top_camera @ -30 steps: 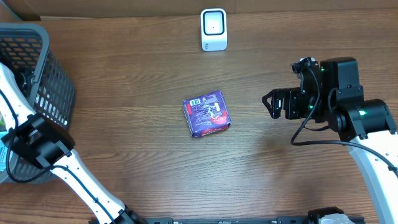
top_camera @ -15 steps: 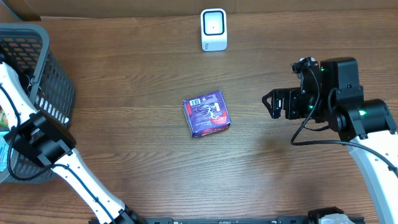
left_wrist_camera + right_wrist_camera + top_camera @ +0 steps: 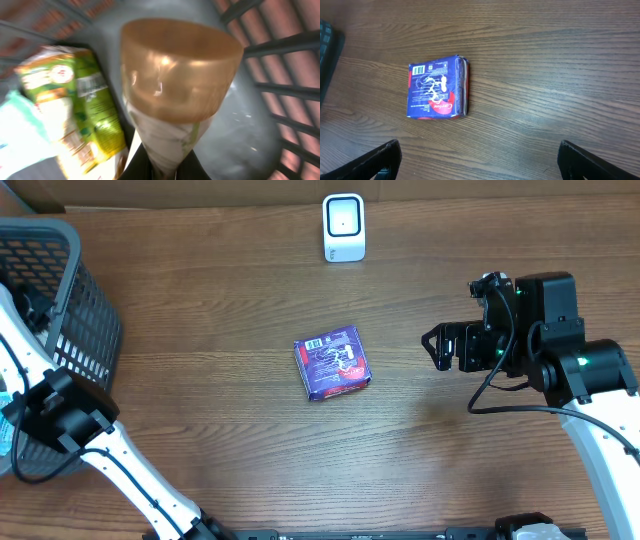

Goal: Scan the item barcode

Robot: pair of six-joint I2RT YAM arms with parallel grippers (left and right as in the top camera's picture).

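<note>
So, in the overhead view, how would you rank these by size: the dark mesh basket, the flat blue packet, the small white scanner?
Largest: dark mesh basket.
Then: flat blue packet.
Smallest: white scanner, only somewhat smaller than the packet.

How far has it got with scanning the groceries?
Done: a blue packet lies out on the table, in front of the white scanner; whether it was scanned I cannot tell. The right gripper is open, apart from it. In hand: the left gripper, down in the basket, is shut on a brown-topped cone packet. Left: lifting that out and showing its barcode to the scanner.
</note>
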